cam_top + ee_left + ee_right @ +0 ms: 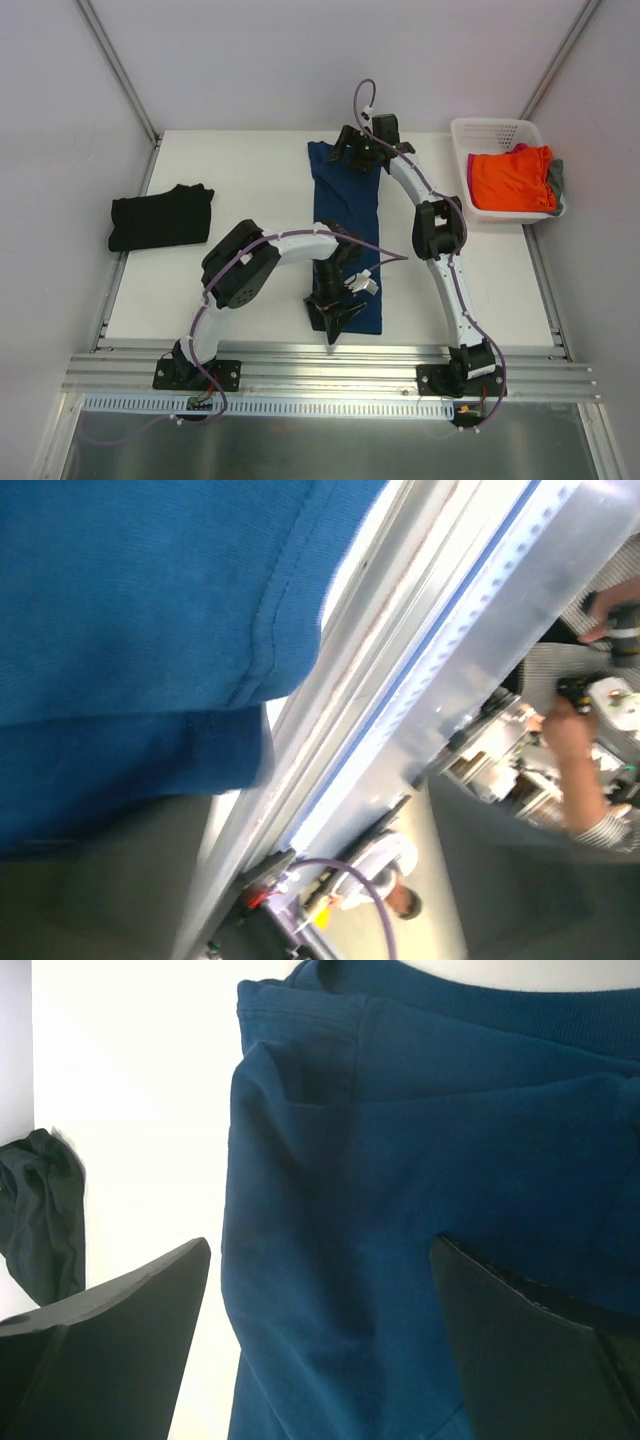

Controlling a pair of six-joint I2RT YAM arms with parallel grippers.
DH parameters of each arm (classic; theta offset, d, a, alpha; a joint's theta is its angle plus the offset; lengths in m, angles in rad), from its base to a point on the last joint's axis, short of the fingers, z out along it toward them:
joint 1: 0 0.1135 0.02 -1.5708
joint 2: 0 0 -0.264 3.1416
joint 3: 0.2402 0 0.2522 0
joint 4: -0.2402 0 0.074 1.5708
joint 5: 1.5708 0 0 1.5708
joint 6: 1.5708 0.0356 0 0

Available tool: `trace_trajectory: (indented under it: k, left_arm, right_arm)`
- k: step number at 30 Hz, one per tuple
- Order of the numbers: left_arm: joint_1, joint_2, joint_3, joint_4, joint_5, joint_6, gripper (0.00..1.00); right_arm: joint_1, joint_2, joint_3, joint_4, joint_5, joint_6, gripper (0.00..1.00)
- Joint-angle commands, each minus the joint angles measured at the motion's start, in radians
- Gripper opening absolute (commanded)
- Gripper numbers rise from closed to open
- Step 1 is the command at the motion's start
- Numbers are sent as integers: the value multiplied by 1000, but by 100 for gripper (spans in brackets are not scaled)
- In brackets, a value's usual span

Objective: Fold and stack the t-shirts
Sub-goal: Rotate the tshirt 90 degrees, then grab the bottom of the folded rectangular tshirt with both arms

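So, counter [250,290] has the navy t-shirt [345,205] mid-fold, one long strip.
Next I reckon hem goes up to collar. Folded black t-shirt [160,217] sits far left, basket [497,128] with the orange t-shirt [510,178] far right, nothing blocking. Right hand [362,150] wide over the collar; left hand [335,318] at the hem, can't tell its gap.

A white basket [497,131] sits at the table's [250,160] far right corner.

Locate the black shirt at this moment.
In the top view, the black shirt lies folded near the table's left edge, left of the left arm and apart from the blue shirt in the middle.
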Motion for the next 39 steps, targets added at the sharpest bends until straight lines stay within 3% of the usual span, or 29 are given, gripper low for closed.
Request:
trace_trajectory:
  k: [1,7,11,14,16,18,20,21,22,26,27,32,35,39]
  left_arm:
    - [-10,-48,10,-50,-18,0,99]
    - [3,-219,-71,-24,-176,-9,99]
    - [95,-287,-53,-27,-213,1,99]
    - [138,-318,1,-32,-260,21,99]
    - [177,-322,51,-23,-295,12,99]
    - [215,-319,68,9,-315,-26,99]
    - [235,-327,73,48,-363,-93,99]
    - [244,-330,79,61,-393,-116,98]
    - [250,-332,88,98,-436,-141,97]
    - [273,-338,195,112,-498,-253,97]
    - [279,-348,205,123,-510,-288,99]
    - [359,-477,184,285,-478,-595,97]
    - [333,-503,139,296,-513,-621,96]
    - [356,-556,-62,299,-532,-681,94]
  right_arm:
    - [-3,-5,47,0,-29,-36,97]
    - [-47,-239,-60,-63,-70,-185,97]
    - [-110,-446,-204,-77,-52,-211,97]
    - [-125,-687,-500,11,-4,-318,98]
    - [-129,-776,-653,-85,0,-326,97]
    - [-142,-873,-762,-179,-16,-186,99]
    - [-159,-922,-978,-261,-67,-81,97]
    - [-165,-1014,-1085,-232,-117,50,94]
    - [-170,-1057,-1296,-148,-128,104,91]
    - [-175,-1223,-1552,-149,-83,206,94]
    - [-179,-1249,-1568,-158,-49,209,97]
    - [-182,-1373,-1559,-207,25,210,97]
    - [-146,-1422,-1614,-199,80,250,96]
    - [-142,-1513,-1711,-282,106,232,95]
